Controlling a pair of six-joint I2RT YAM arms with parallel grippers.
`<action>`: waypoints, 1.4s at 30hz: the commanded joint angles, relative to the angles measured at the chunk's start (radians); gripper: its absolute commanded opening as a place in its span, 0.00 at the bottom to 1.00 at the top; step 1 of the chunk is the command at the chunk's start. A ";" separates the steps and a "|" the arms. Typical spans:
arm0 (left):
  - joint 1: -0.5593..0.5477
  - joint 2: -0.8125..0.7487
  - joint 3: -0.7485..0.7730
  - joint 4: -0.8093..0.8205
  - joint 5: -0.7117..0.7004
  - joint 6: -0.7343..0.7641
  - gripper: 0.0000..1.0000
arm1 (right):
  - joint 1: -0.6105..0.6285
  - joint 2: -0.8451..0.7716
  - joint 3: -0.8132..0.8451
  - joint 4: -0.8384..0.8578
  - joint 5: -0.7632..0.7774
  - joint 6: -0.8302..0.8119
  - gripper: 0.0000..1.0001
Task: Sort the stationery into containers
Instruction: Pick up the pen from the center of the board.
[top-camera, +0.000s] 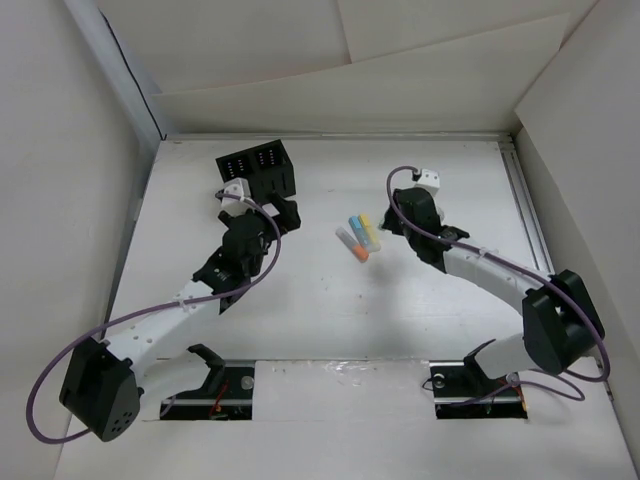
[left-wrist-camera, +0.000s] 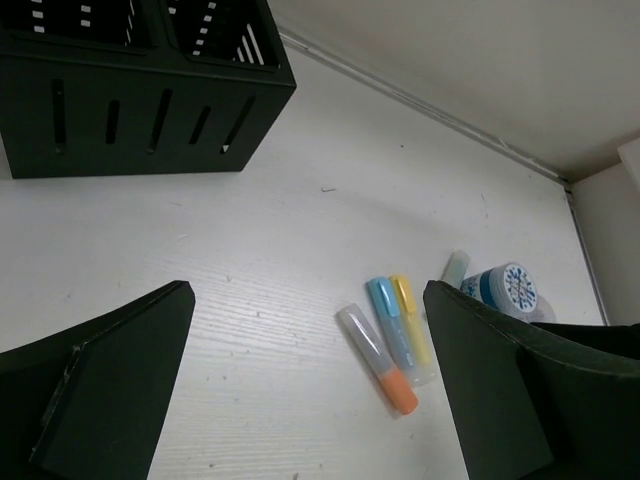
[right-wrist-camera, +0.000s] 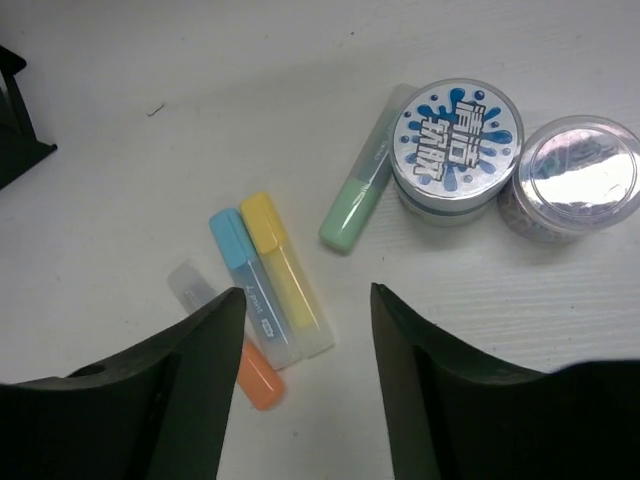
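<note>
- The black organiser box (top-camera: 257, 172) stands at the far left of the white table (top-camera: 320, 310), its two compartments opening upward.
- The left gripper (left-wrist-camera: 310, 400) hangs just near of the box, jaws spread wide and holding nothing.
- The orange-ended stick (right-wrist-camera: 258, 378), light blue stick (right-wrist-camera: 245, 275) and yellow stick (right-wrist-camera: 285, 285) lie side by side mid-table. Their long axes are parallel, the blue and yellow caps pointing away and slightly left. The print on the blue barrel is too small to read.
- A green stick (right-wrist-camera: 360, 190) leans against a round tub (right-wrist-camera: 457, 150). The tub's lid shows white characters on a blue splash.
- A second tub (right-wrist-camera: 575, 178), with a mirror-like lid, touches the first.
- The right gripper (right-wrist-camera: 305, 390) hovers over the sticks, jaws apart and empty.
</note>
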 joint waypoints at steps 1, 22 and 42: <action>0.001 -0.012 -0.010 0.023 0.016 0.002 1.00 | 0.027 -0.002 0.034 0.026 -0.031 0.000 0.54; -0.038 -0.138 -0.029 -0.143 0.009 -0.064 1.00 | 0.156 0.079 0.028 -0.074 -0.192 -0.065 0.54; -0.028 -0.025 -0.100 -0.094 0.155 -0.133 0.57 | 0.193 0.274 0.088 -0.086 -0.113 -0.025 0.59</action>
